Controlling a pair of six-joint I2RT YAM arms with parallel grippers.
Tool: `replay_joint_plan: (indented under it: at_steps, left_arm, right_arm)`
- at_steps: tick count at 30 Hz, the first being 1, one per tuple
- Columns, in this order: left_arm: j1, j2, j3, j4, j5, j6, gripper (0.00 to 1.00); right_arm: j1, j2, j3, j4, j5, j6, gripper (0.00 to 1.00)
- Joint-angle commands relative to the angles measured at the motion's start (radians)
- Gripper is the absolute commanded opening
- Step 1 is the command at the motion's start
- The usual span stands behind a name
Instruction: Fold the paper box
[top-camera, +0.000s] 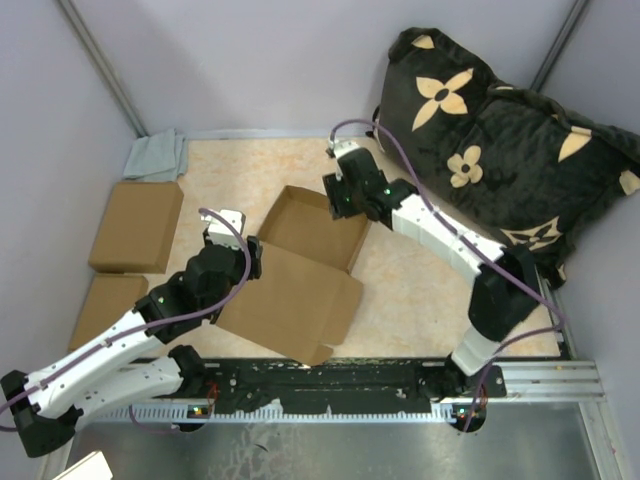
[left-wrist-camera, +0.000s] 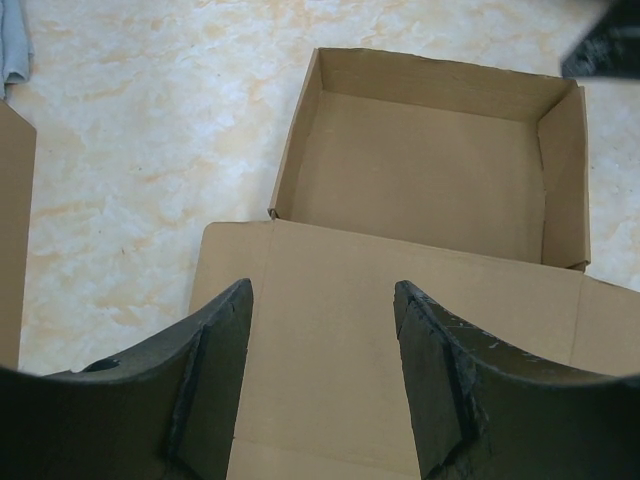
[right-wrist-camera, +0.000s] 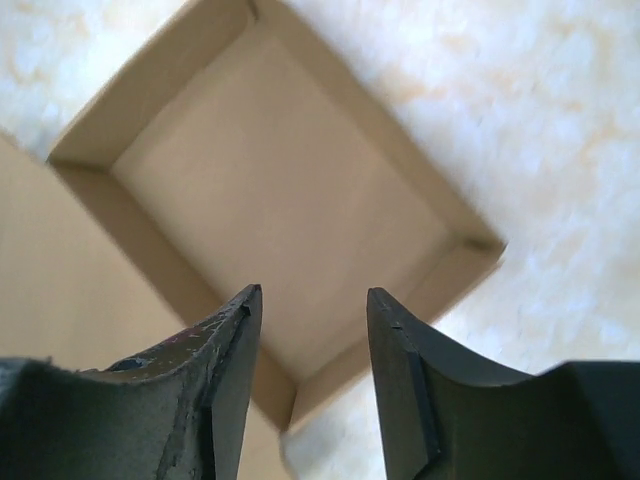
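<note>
Plain brown thin cardboard mailer box in the middle of the pale marbled table, between the arms – tray walls up, lid panel flat toward the left arm. Left gripper spread, empty, over the lid; right gripper spread, empty, above a tray wall. Risk – lifting the lid unpinned likely slides the light box, or lid flaps catch outside the walls

Paper box – brown cardbd, tray walls up, lid flat open
</note>
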Motion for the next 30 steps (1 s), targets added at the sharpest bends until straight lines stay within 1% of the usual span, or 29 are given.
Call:
replay_joint_plan:
  at_steps: [1, 3, 6, 11, 16, 20, 30]
  left_arm:
    - [0.008, -0.019, -0.008, 0.031, -0.019, 0.013, 0.65]
    - [0.007, -0.022, -0.013, 0.028, -0.018, 0.009, 0.65]
    - [0.008, -0.027, -0.016, 0.019, -0.021, 0.004, 0.65]
    - [0.008, -0.038, -0.02, 0.015, -0.04, -0.001, 0.65]
    - [0.009, -0.038, -0.025, 0.017, -0.041, -0.001, 0.65]
    - [0.009, -0.025, -0.022, 0.018, -0.037, 0.003, 0.65]
    - [0.012, -0.016, -0.025, 0.016, -0.035, 0.003, 0.65]
  right_arm:
    - [-0.079, 0.199, 0.189, 0.024, -0.045, -0.153, 0.49]
    - [-0.097, 0.298, 0.311, 0.021, -0.086, -0.206, 0.5]
    - [-0.1, 0.43, 0.458, 0.005, -0.092, -0.299, 0.5]
    - [-0.108, 0.59, 0.638, -0.047, -0.105, -0.396, 0.51]
    - [-0.114, 0.659, 0.715, -0.081, -0.183, -0.426, 0.51]
    - [-0.114, 0.709, 0.755, -0.104, -0.207, -0.42, 0.51]
    - [-0.114, 0.775, 0.754, -0.093, -0.301, -0.367, 0.49]
